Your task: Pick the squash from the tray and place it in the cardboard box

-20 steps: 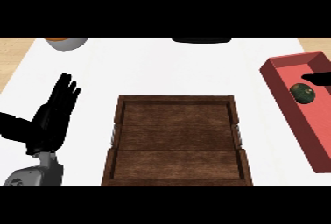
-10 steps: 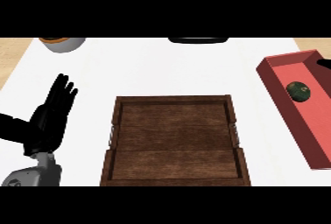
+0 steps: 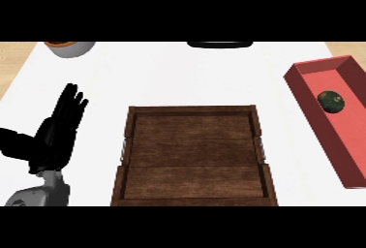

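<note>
I see the squash [image 3: 331, 101] lying in the red box [image 3: 309, 92] at the right side of the counter [image 3: 178, 77], well apart from the brown tray [image 3: 193, 155] in the middle. My left hand [image 3: 57, 133] rests at the left with fingers straight and apart, holding nothing; my right hand is out of view. I judge the squash small, round, hard and light, with a smooth rind that may slip, so I'd curl fingers and thumb around its widest part from above
</note>
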